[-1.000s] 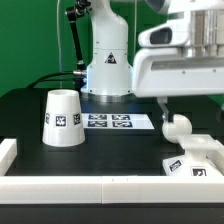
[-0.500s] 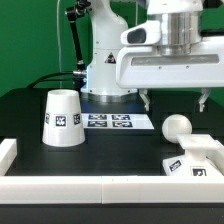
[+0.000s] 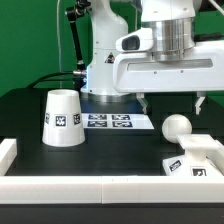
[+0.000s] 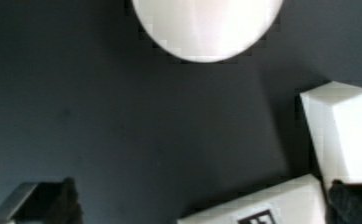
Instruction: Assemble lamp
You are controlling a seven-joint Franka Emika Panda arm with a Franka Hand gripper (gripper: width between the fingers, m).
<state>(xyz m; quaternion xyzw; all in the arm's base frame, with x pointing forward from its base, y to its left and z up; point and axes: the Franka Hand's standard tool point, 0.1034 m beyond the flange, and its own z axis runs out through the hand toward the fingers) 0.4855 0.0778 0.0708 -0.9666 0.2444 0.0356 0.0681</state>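
The white round-headed bulb (image 3: 176,126) lies on the black table, next to the squat square base (image 3: 196,158) at the exterior view's right. My gripper (image 3: 174,102) hangs in front of the bulb, open and empty. The cone shade (image 3: 62,117) stands wide end down at the exterior view's left, far from the gripper. In the wrist view the bulb (image 4: 204,25) and part of the base (image 4: 338,125) show beyond my gripper (image 4: 196,205), whose dark fingertips (image 4: 36,203) are spread wide.
The marker board (image 3: 108,122) lies between the shade and the bulb. The white robot pedestal (image 3: 108,70) stands behind it. A white rail (image 3: 90,186) runs along the table's front, with a raised end (image 3: 8,150) at the exterior view's left.
The gripper has moved toward the exterior view's left and now sits in front of the bulb, with both fingers showing wide apart. The bulb, base and shade have not moved.
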